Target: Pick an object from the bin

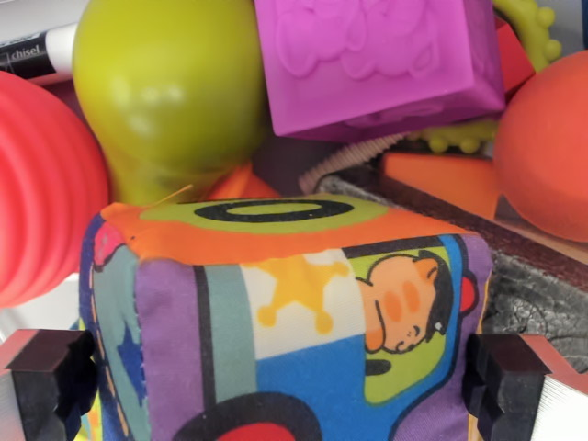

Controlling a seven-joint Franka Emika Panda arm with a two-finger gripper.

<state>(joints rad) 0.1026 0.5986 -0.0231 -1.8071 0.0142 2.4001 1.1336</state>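
In the wrist view the gripper (280, 381) stands spread with its black fingertips (48, 375) on either side of a printed fabric cube (285, 312), whether the pads touch it I cannot tell; behind lie a green pear-shaped toy (170, 87), a magenta block (377, 60), a ribbed red ball (41, 184) and an orange ball (547, 147)

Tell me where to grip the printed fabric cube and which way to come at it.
Grip the fabric cube across its two side faces, coming straight along the wrist view's axis. The gripper pads already flank those flat, parallel sides, and the purple block and green toy crowd its far edge.
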